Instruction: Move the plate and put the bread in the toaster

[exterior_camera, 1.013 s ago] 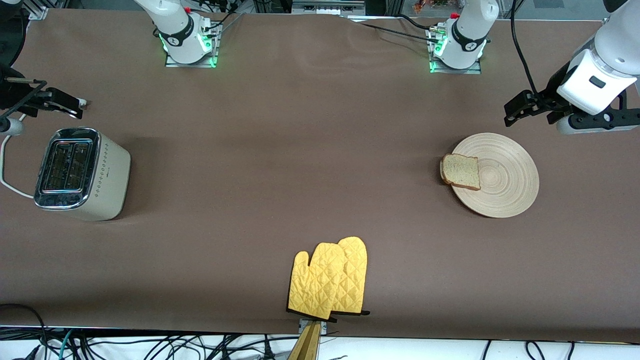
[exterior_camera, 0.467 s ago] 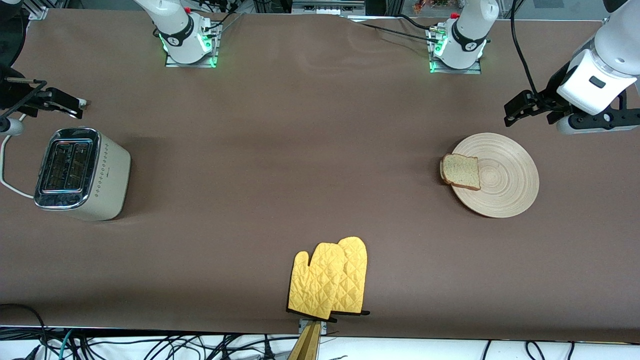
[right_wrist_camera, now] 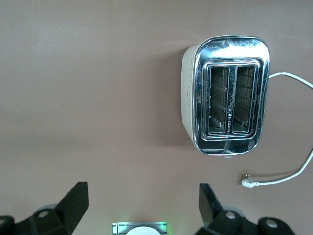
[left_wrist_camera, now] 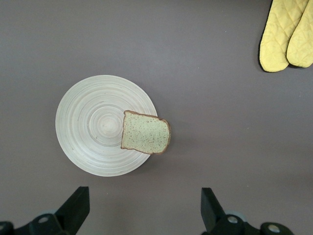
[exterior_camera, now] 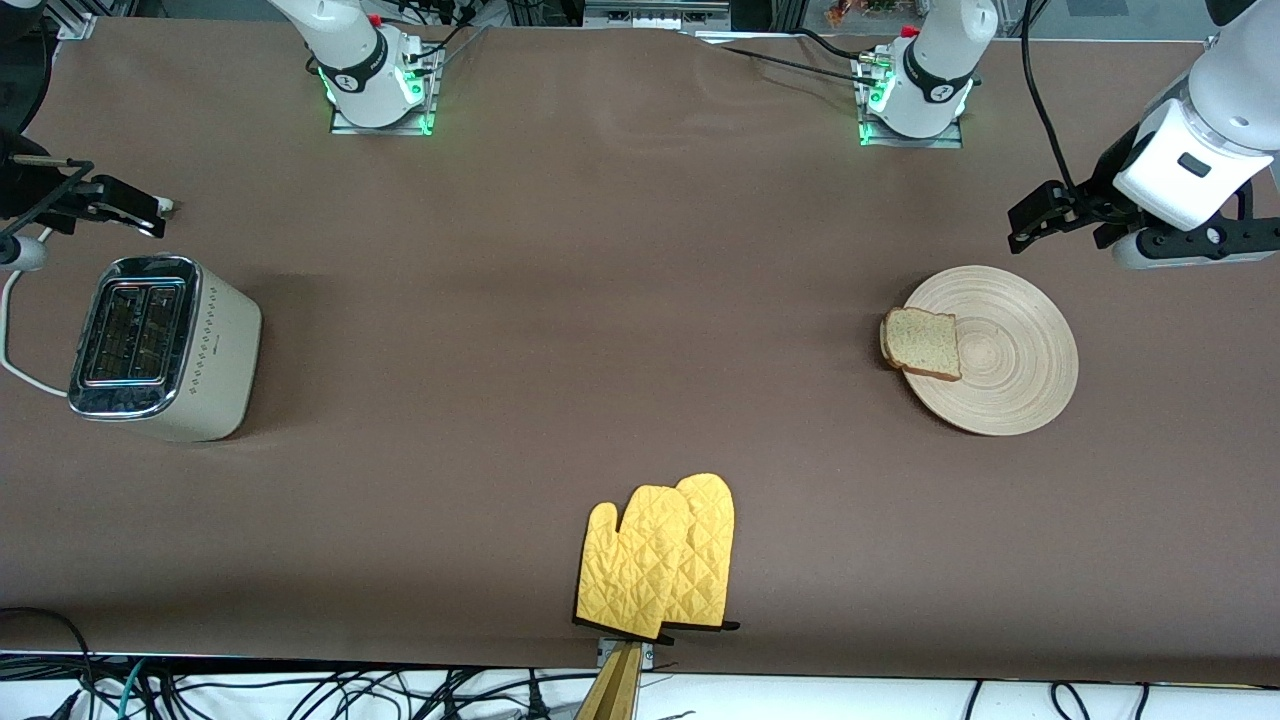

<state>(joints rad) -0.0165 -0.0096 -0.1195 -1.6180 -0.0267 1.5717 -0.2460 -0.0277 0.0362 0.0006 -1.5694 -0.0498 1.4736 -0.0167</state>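
Note:
The light-wood plate (exterior_camera: 1010,355) lies toward the left arm's end of the table. The bread (exterior_camera: 921,343) lies flat on its rim and overhangs the edge on the side toward the right arm's end. The left wrist view shows the plate (left_wrist_camera: 90,127) and the bread (left_wrist_camera: 145,133) too. My left gripper (exterior_camera: 1040,215) is open and empty in the air, over bare table just off the plate's rim (left_wrist_camera: 144,208). The cream toaster (exterior_camera: 160,345) stands at the right arm's end, slots up and empty (right_wrist_camera: 227,100). My right gripper (exterior_camera: 130,210) is open and empty in the air, over the table beside the toaster (right_wrist_camera: 142,203).
A pair of yellow oven mitts (exterior_camera: 660,560) lies at the table's front edge, also in the left wrist view (left_wrist_camera: 286,34). The toaster's white cord (exterior_camera: 12,340) trails off its end, its plug (right_wrist_camera: 247,182) loose on the table. The right arm's base (right_wrist_camera: 139,228) shows a green light.

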